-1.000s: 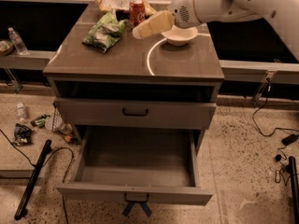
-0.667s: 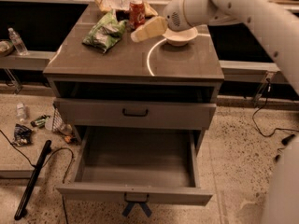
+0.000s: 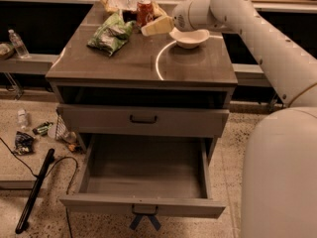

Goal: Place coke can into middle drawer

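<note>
The end effector [image 3: 154, 27] is right beside the coke can [image 3: 144, 10] at the back of the bench [image 3: 124, 63]. I cannot tell how wide it is. The middle drawer [image 3: 143, 175] is pulled open down below.

I've got the white arm [image 3: 270, 48] rising from the bulky white body [image 3: 280, 177] at lower right. It runs up and back, bends at the top and turns left. The rounded wrist [image 3: 190, 15] sits just right of the coke can [image 3: 144, 10]. From it the pale gripper [image 3: 148, 29] points left and slightly down, tip just in front of the coke can, very near. Contact I can't make out.
</note>
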Controlling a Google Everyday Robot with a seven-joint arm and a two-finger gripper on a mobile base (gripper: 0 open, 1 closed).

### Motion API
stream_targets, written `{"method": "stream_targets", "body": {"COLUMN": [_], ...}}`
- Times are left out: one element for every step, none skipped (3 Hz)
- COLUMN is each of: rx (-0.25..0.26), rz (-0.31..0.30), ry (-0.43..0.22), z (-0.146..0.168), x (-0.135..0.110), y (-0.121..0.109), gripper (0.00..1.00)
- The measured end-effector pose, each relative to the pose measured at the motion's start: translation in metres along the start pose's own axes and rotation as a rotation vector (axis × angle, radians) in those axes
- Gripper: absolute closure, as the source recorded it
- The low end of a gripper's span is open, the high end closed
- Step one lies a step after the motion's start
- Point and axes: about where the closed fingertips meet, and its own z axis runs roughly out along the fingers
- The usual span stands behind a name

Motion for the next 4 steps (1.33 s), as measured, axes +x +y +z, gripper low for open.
{"method": "stream_targets", "body": {"rx": [0.109, 0.225, 0.275, 0.275], "rz": [0.02, 0.043, 0.05, 0.05], "ry": [-0.069, -0.124, -0.168, -0.168], "z": [0.016, 0.033, 0.033, 0.033], "x": [-0.007, -0.013, -0.022, -0.022], "y": [-0.024, -0.046, -0.057, -0.057], "gripper": [0.0, 0.0, 0.0, 0.0]}}
